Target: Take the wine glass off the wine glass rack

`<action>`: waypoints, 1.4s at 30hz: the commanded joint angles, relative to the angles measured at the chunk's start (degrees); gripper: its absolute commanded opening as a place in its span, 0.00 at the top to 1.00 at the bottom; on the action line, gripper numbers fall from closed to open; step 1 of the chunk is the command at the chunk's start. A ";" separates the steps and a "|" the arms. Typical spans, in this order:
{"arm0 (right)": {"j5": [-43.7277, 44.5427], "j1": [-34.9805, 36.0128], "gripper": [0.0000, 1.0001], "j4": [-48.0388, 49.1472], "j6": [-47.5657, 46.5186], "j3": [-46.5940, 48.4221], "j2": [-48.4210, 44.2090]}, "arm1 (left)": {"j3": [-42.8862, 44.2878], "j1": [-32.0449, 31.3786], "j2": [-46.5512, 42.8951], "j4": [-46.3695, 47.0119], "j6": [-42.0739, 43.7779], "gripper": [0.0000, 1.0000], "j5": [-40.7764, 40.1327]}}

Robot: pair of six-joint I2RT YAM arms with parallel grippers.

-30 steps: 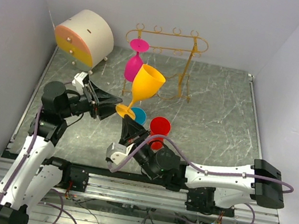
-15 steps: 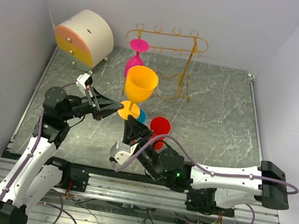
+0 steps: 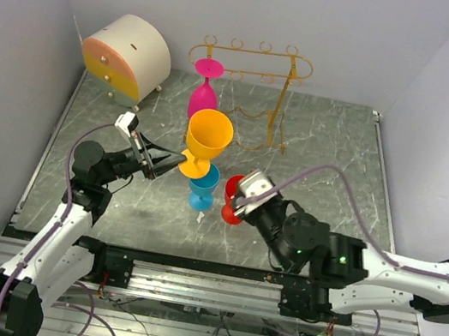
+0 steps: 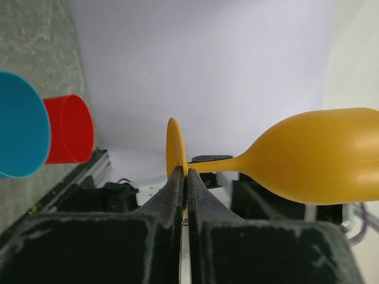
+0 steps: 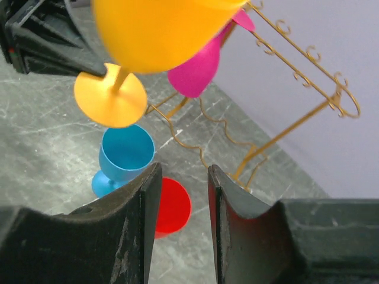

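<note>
The left gripper (image 4: pixel 184 174) clamps the orange glass (image 3: pixel 208 135) by its foot so that it stands upright, clear of the rack (image 3: pixel 282 100) at 1 o'clock, while the right gripper (image 5: pixel 182 171) has its fingers apart and is empty.

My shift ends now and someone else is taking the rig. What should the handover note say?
Left gripper: shut on the foot of the orange glass, holding it in the air, off the rack.
Right gripper: open, empty, near the red glass.
The pink glass hangs upside down on the rack; the blue glass and red glass stand on the table.
Done: orange glass removed.
Left: set it down; the pink glass is not yet taken.
</note>
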 commanded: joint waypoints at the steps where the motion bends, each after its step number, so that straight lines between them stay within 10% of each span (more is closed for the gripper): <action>1: 6.41 -0.50 0.63 -25.43 22.11 10.91 -0.21 | 1.75 0.09 1.32 1.68 11.33 0.93 -0.32; 13: -34.30 -33.27 1.00 -41.38 32.70 42.28 13.27 | 9.67 0.01 -1.18 -23.21 35.34 0.93 -4.86; 18: -53.32 -40.60 1.00 -46.01 33.96 50.14 21.13 | 13.27 0.01 -2.52 -31.69 41.09 0.93 -7.15; 24: -62.96 -41.23 0.66 -42.97 33.37 46.15 19.77 | 15.56 0.01 -3.40 -36.38 44.08 0.93 -8.60; 42: -62.11 -41.19 0.62 -44.26 32.16 39.51 17.96 | 17.18 0.01 -3.05 -32.26 41.21 0.93 -6.63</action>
